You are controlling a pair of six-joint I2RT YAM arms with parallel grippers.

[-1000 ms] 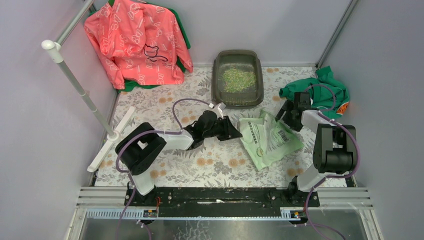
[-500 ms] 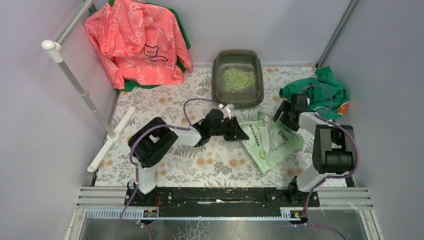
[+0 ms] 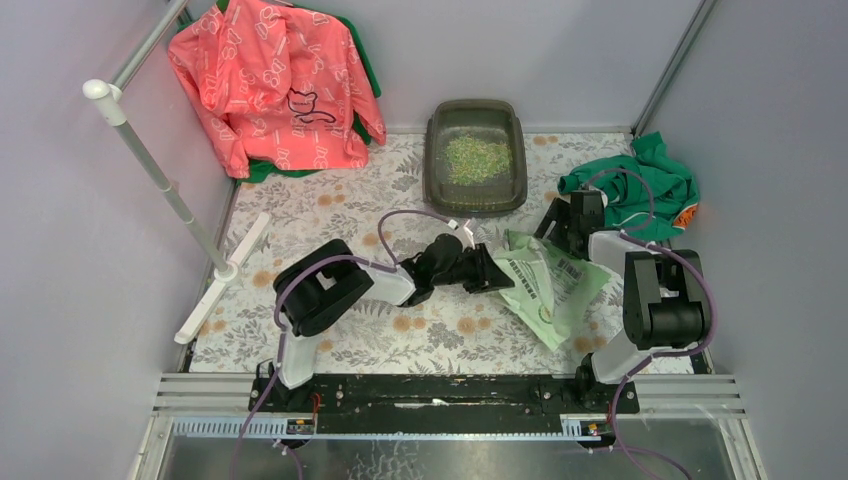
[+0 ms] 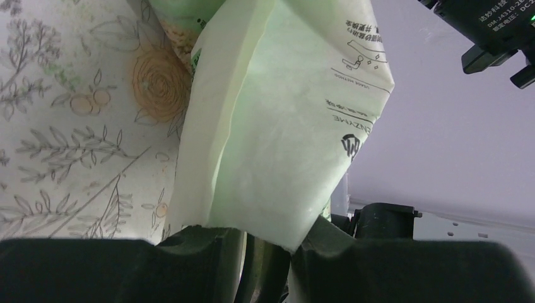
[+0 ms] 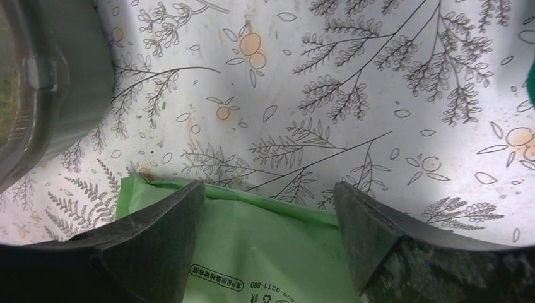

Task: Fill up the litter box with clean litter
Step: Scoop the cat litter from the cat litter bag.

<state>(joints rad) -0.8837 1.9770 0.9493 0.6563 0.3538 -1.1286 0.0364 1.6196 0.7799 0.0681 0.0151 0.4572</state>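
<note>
Litter box point(image 3: 432, 172): dark grey-olive tray at the far middle of the tabletop point(image 3: 330, 210), its far end against the back wall. The right wrist view shows one rounded corner point(image 5: 57, 95) at the left edge.
Clean litter point(image 3: 477, 158): a loose heap of pale green and beige granules in the middle of the tray floor, with bare floor showing around it.
Bag point(image 3: 548, 285): light green printed plastic, crumpled, lying on the tabletop toward the near right of the litter box, between the two end effectors.
Left end effector point(image 3: 492, 275): reaches in low from the left. Its jaws are pinching the left edge of the bag, and in the left wrist view the green film point(image 4: 277, 139) rises out of the gap between the fingers point(image 4: 265, 243).
Right end effector point(image 3: 560, 222): at the bag's far right edge, near the tray's near right corner. Its jaws are spread wide point(image 5: 268, 196), with the bag's edge point(image 5: 252, 252) lying between the two fingers. Whether they touch the film cannot be told.
Coral jacket point(image 3: 275, 85): spread at the far left against the wall.
Green cloth point(image 3: 635, 185): bunched at the far right, behind the right arm.
</note>
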